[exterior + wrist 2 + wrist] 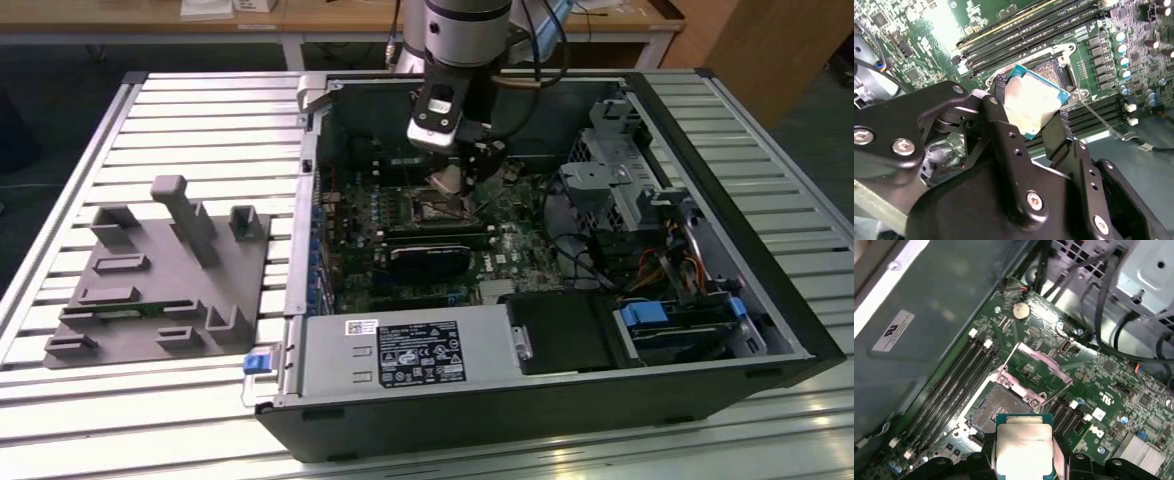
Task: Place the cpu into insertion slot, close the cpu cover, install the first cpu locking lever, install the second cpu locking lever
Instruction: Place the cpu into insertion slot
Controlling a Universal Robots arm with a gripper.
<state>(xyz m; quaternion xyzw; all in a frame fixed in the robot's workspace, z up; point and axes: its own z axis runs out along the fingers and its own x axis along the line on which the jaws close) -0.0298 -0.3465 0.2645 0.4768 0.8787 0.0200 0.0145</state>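
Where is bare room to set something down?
Bare slatted metal table beyond and before the grey moulded fixture, and at the exterior view's right of the black computer case. Inside is crowded: the gripper holds the silvery square cpu near the black insertion slot.

Beneath the pincer (1021, 465) and the cpu (1021, 447) it gripped, the insertion slot (998, 406) lay open and unobstructed. Just beyond, the raised cpu cover (1044, 359) stood in the way; memory slots (961, 375) flanked one side, black cables (1097, 300) hung farther off.
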